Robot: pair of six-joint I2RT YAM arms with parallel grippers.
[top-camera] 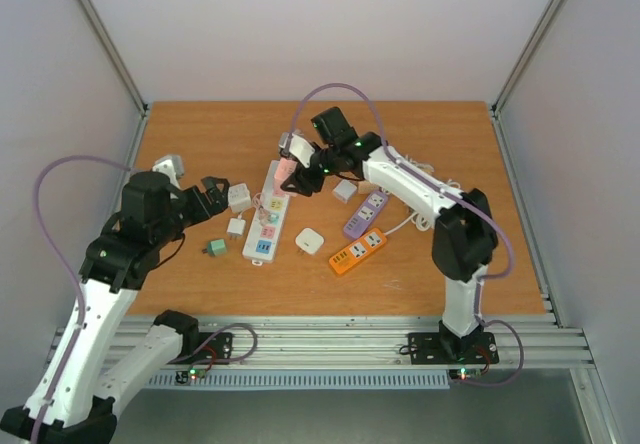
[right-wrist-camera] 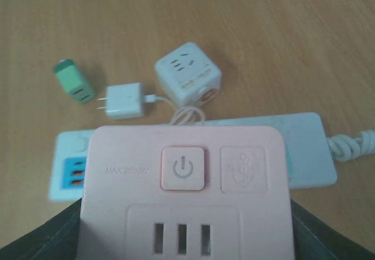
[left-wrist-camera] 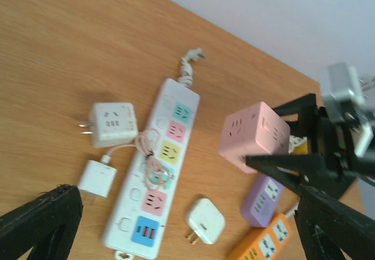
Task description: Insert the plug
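R claw (top-camera: pixel 298 174) is clamped on the pink cube socket (right-wrist-camera: pixel 184 178), a finger on each side. The cube is off the table (top-camera: pixel 450 144), up over the far end of the white power strip (left-wrist-camera: pixel 170 99). Its face w/ the power button and a 3-slot outlet points at the R wrist cam.

L claw (top-camera: pixel 212 189) is spread wide w/ nothing between the fingers. It hangs just L of the strip, near the cream cube adapter (left-wrist-camera: pixel 114 122).

The strip lies flat, long side running near-to-far, w/ coloured outlets in a row (blue USB block at the near end). A small white charger (left-wrist-camera: pixel 96 178) sits beside the strip's L edge, prongs pointing toward the near side. Its thin cord loops onto the strip's middle. A green plug (right-wrist-camera: pixel 73 81) lies further L, apart from the rest.

R of the strip is a loose white plug (left-wrist-camera: pixel 206 219), prongs showing. Past it lie a purple strip (left-wrist-camera: pixel 263 198) and an orange strip (left-wrist-camera: pixel 266 245), side by side.
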